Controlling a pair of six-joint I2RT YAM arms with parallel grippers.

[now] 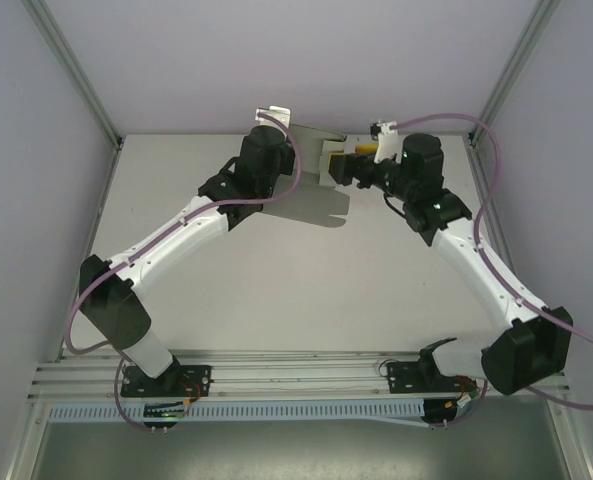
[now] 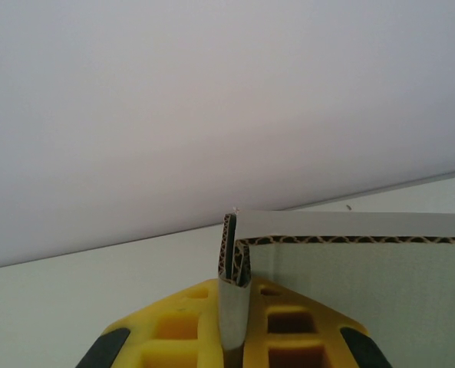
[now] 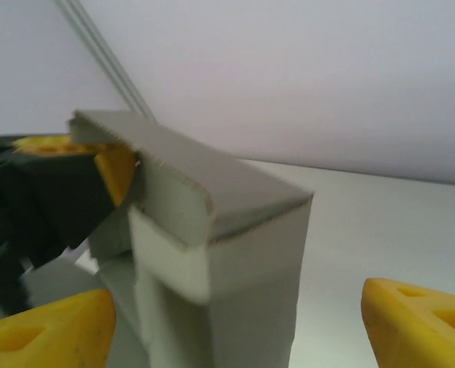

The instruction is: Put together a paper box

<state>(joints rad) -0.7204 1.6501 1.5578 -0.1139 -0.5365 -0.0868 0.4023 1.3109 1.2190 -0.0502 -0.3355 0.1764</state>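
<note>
1. Yellow fingers [image 2: 181,330] of the left gripper [image 2: 235,299] sit at the bottom of the left wrist view. They are clamped tight on a folded, corrugated edge of the paper box [image 2: 357,284], which stands upright between them. From that fold a grey panel of the box runs off to the right, its fluted top edge showing.
2. Right wrist view: the yellow fingertips [image 3: 419,322] of the right gripper [image 3: 235,303] stand wide apart, one on either side of the paper box [image 3: 235,199]. A folded grey section of the box rises between them, closer to the left-hand tip and well clear of the right-hand one. At the box's upper left corner the left gripper [image 3: 108,157] pinches the card.
3. Top view: the paper box [image 1: 306,200] is a grey die-cut sheet with rounded flaps, partly folded. The left gripper [image 1: 276,125] is at its upper left part. The right gripper [image 1: 338,165] is just to its right, pointing at it. The table [image 1: 276,290] lies below the box, and the back wall [image 1: 306,60] is close behind. Jaw gaps are too small to judge here.
</note>
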